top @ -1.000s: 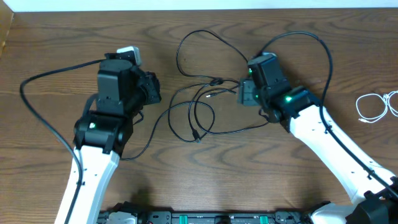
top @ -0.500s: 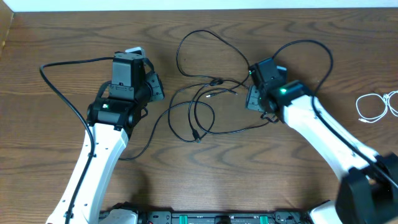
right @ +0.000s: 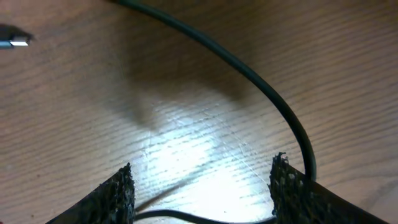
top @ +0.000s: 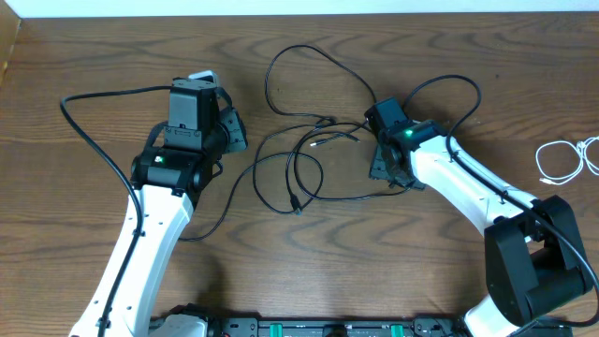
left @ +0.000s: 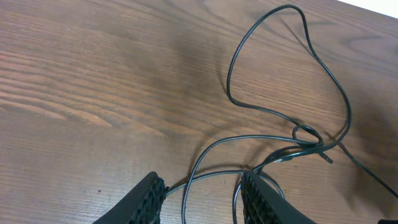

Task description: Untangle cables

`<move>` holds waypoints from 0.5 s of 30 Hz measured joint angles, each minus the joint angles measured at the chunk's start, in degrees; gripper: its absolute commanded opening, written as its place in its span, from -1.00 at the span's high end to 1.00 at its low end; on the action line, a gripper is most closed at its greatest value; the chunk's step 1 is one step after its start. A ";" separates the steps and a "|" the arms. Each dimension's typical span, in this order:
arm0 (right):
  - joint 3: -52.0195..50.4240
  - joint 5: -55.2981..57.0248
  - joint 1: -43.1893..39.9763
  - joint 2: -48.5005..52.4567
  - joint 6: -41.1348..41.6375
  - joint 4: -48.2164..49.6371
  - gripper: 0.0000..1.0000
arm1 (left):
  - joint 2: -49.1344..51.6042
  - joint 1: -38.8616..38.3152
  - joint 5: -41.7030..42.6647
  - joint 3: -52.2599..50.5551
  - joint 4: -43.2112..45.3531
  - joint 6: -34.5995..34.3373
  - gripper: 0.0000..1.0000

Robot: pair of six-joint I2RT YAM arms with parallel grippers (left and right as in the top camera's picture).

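Thin black cables (top: 299, 173) lie tangled in loops at mid-table, with a small plug end (top: 298, 206) at the lower loop. A white cable (top: 560, 161) is coiled apart at the right edge. My left gripper (top: 234, 131) sits at the tangle's left side. In the left wrist view it (left: 202, 199) is open, with black strands (left: 211, 174) lying loose on the wood between its fingers and a knot (left: 306, 135) beyond. My right gripper (top: 379, 159) is low at the tangle's right side. It (right: 202, 193) is open, and a black cable (right: 249, 68) curves past its right finger (right: 292, 193).
The arms' own thicker black leads arc over the table at left (top: 94, 98) and right (top: 449, 84). A silver plug tip (right: 15, 40) lies ahead of the right gripper. The table's back edge (top: 299, 13) borders a white surface.
The left arm has lowered a little and its jaws have spread a little wider. The right arm has swung round and its gripper has dropped slightly toward the tangle. The cables have barely shifted.
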 measured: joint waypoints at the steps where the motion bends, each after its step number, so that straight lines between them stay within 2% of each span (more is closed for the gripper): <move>1: 0.00 -0.09 -0.11 0.00 0.00 0.48 -0.33 | 0.00 0.00 0.00 0.00 0.00 0.00 0.17; 9: 0.00 -6.14 -2.14 -1.01 -2.36 5.38 -0.32 | 0.00 0.00 0.00 0.00 0.00 0.00 0.17; 15: 0.02 -3.93 -4.96 -8.44 -5.88 3.65 -0.34 | 0.00 0.00 0.02 0.00 -0.02 0.00 0.17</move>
